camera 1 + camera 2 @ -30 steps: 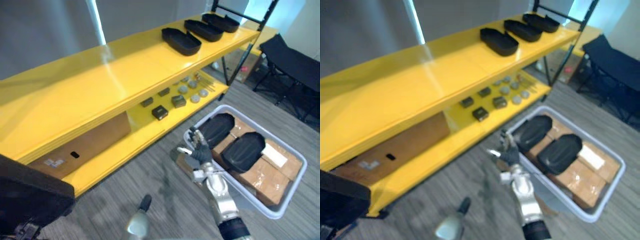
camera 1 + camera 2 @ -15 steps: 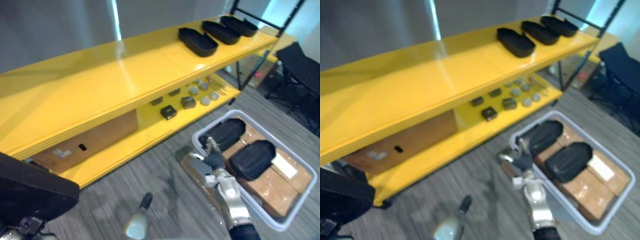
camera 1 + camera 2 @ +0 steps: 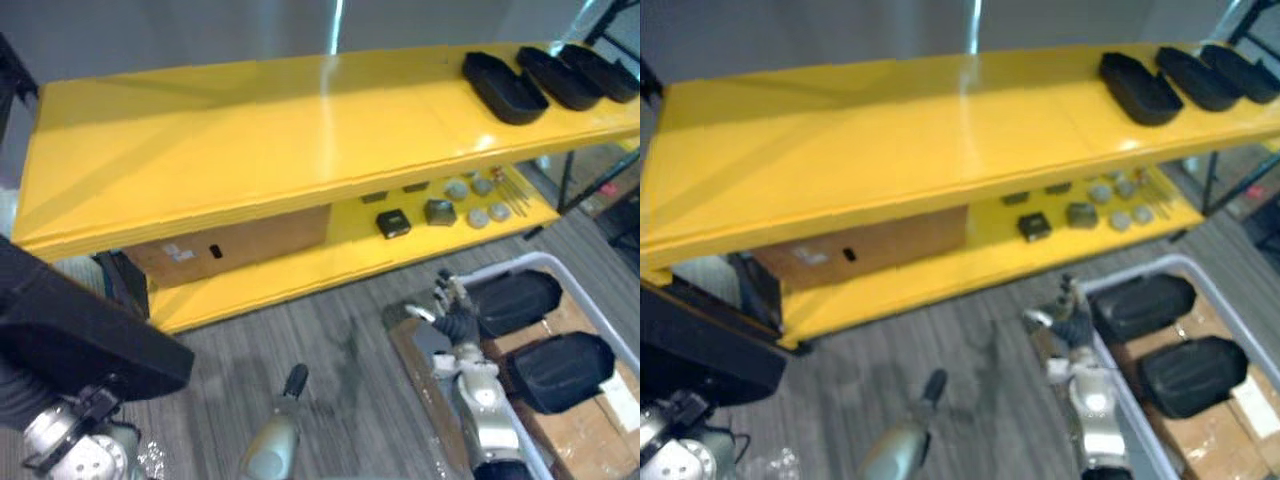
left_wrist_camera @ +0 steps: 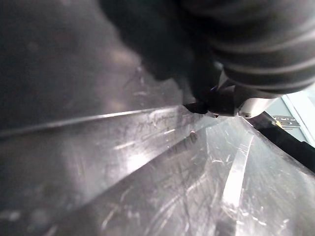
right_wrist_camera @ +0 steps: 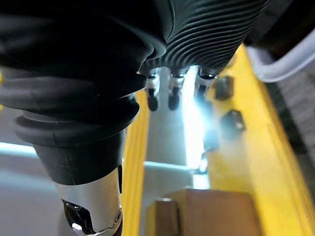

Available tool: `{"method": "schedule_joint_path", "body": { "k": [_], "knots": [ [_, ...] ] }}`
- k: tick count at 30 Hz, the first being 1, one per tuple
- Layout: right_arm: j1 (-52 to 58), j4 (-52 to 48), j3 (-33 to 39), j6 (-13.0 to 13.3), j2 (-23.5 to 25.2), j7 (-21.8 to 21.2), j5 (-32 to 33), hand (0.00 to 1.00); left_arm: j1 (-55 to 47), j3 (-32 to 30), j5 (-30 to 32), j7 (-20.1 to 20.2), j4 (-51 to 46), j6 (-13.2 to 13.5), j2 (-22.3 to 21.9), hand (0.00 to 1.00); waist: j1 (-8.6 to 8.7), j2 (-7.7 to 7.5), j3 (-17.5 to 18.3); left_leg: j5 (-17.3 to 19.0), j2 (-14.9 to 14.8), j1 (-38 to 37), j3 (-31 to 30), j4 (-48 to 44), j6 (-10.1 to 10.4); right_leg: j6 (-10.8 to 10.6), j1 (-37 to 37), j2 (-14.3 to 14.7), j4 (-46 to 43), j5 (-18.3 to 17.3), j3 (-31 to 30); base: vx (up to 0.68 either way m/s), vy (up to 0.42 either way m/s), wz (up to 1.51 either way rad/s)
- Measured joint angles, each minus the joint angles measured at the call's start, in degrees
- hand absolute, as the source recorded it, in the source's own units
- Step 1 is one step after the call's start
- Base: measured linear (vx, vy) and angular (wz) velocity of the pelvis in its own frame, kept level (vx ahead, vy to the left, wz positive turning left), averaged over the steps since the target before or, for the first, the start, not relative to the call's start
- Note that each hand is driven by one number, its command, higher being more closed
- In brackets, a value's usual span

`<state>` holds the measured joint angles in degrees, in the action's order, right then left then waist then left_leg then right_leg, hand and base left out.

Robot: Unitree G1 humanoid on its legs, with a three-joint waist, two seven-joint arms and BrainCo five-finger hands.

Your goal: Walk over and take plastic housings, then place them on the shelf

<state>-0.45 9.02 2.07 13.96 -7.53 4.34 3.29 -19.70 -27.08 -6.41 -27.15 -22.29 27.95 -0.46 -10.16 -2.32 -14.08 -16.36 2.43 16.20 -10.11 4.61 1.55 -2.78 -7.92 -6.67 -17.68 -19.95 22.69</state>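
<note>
Three shelf housings (image 3: 505,88); two bin housings (image 3: 515,298); several cardboard boxes (image 3: 240,248)

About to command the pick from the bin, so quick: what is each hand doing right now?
Left hand: cannot be told.
Right hand: open, holding nothing, by the rim of the bin.

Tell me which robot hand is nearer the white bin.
Right. The right robot hand is at the white bin rim; the left robot hand is by a scratched dark surface, away from it.
</note>
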Motion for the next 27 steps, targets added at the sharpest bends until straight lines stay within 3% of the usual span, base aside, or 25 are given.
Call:
{"method": "schedule_joint_path", "body": {
  "k": [1,2,3,5,7,11,17,19,20,22,23,24,25,27],
  "knots": [
    [-1.02,-0.18,-0.11,0.81,-0.39,0.0,-0.92,0.0,0.24,0.89,0.01,-0.41,1.53,-0.16,0.05,1.0,0.1,0.82,-0.6,1.59,-0.27,0.73,1.64,-0.03,2.02,-0.96,-0.19,0.28,2.71,-0.48,-0.51,-0.1,-0.043,-0.22],
    [-1.5,-0.3,0.02,1.11,-0.61,0.05,-1.16,0.0,1.04,1.31,0.07,-0.54,2.04,-0.26,0.13,1.0,0.67,0.0,-1.45,2.35,-0.35,1.63,2.98,-1.33,1.54,-1.04,0.01,-0.59,3.51,-0.01,-0.29,-0.11,0.037,-0.1],
    [-1.51,-0.33,-0.04,1.09,-0.61,0.24,-1.93,0.0,1.6,0.99,0.18,-0.74,2.04,-0.18,0.21,1.0,1.03,-0.06,-2.79,4.32,0.14,4.1,4.98,-11.37,-1.84,-1.19,0.09,-1.37,3.54,0.44,-0.48,-0.08,0.051,-0.1],
    [-0.88,-1.39,-0.3,0.98,-0.66,0.78,-1.91,0.0,1.42,0.56,0.05,-1.55,1.73,-0.11,0.64,1.0,1.42,-0.02,-3.29,6.78,-0.56,3.76,6.08,-13.8,-1.15,-1.84,0.17,-0.72,3.39,0.88,-1.61,-0.04,-0.006,-0.2],
    [-1.52,-2.6,0.11,0.98,-0.99,1.03,-1.88,0.0,2.24,0.9,0.12,-1.95,1.36,-0.11,0.67,1.0,1.49,-0.91,-3.4,5.7,-1.18,3.86,6.82,-11.81,-1.01,-2.75,1.79,-0.79,3.89,2.16,-2.7,0.01,-0.029,-0.29],
    [-2.49,-4.65,1.23,0.98,-1.36,2.05,-1.83,0.0,3.91,1.4,0.29,-2.03,0.11,-0.2,1.31,1.0,2.62,-0.85,-4.14,5.21,-1.37,2.68,7.97,-9.86,-1.09,-2.75,1.93,-0.8,3.82,2.8,-4.0,0.02,-0.011,-0.17],
    [-3.27,-5.24,1.35,0.98,-2.01,2.01,-1.87,0.0,3.8,2.14,0.7,-3.97,-1.14,-0.17,2.02,1.0,3.18,1.13,-6.3,5.19,-1.44,1.61,8.62,-8.08,-0.88,-1.82,2.2,-1.12,3.52,2.31,-4.13,-0.02,0.005,-0.03],
    [-3.15,-5.34,1.28,0.96,-1.65,1.99,-1.86,0.0,3.47,2.04,0.87,-4.03,-1.53,-0.15,1.74,1.0,2.88,0.74,-7.86,9.45,-1.2,3.66,9.44,-17.11,-2.49,-1.55,0.72,-1.81,3.41,1.7,-4.2,0.03,0.054,-0.08],
    [-2.5,-5.7,1.45,0.97,-1.12,2.06,-1.85,0.0,2.38,1.91,1.0,-3.84,-1.66,-0.18,1.66,1.0,2.92,0.66,-8.38,12.15,-1.0,3.97,9.42,-20.06,-1.39,-1.35,-0.51,-1.93,3.13,1.0,-4.09,0.09,0.059,0.01],
    [0.3,-6.28,1.84,1.01,0.23,2.17,-1.85,0.0,0.85,1.52,2.74,-2.46,-2.63,-0.23,0.42,1.0,2.97,-0.96,-8.86,18.37,0.08,5.15,9.95,-27.76,-2.97,0.16,-2.79,-2.59,1.07,0.19,-4.11,0.16,0.095,0.05],
    [0.65,-6.41,1.87,1.11,0.21,2.21,-1.87,0.0,0.31,1.21,3.0,-1.84,-3.01,-0.21,-0.34,1.0,2.97,-0.27,-9.06,19.8,-0.23,5.9,9.39,-29.97,-2.93,0.52,-1.82,-2.58,-2.59,0.28,-4.19,0.22,0.123,0.13],
    [2.06,-6.37,2.03,1.14,1.03,2.64,-1.88,0.0,-0.02,1.2,3.12,-0.71,-3.19,-0.24,-0.46,1.0,3.24,0.13,-9.28,22.11,-0.33,6.11,8.75,-33.09,-3.51,2.63,2.17,-3.63,-13.45,1.52,-5.64,0.24,0.156,0.24],
    [3.34,-6.39,2.17,1.15,1.97,3.28,-1.9,0.0,0.01,1.12,4.44,0.2,-3.31,-0.26,0.12,1.0,3.39,-0.06,-9.18,23.67,0.07,5.35,8.16,-33.92,-4.09,5.1,7.08,-4.5,-23.43,6.03,-8.03,0.23,0.197,0.35],
    [4.19,-6.33,3.11,1.24,3.31,3.43,-2.29,0.0,0.11,0.86,5.44,1.38,-4.08,-0.27,1.09,1.0,4.45,-0.28,-9.09,24.56,0.87,2.97,5.91,-32.77,-4.79,3.62,12.03,-4.61,-33.72,15.25,-12.35,0.28,0.153,0.46]
  ]
}}
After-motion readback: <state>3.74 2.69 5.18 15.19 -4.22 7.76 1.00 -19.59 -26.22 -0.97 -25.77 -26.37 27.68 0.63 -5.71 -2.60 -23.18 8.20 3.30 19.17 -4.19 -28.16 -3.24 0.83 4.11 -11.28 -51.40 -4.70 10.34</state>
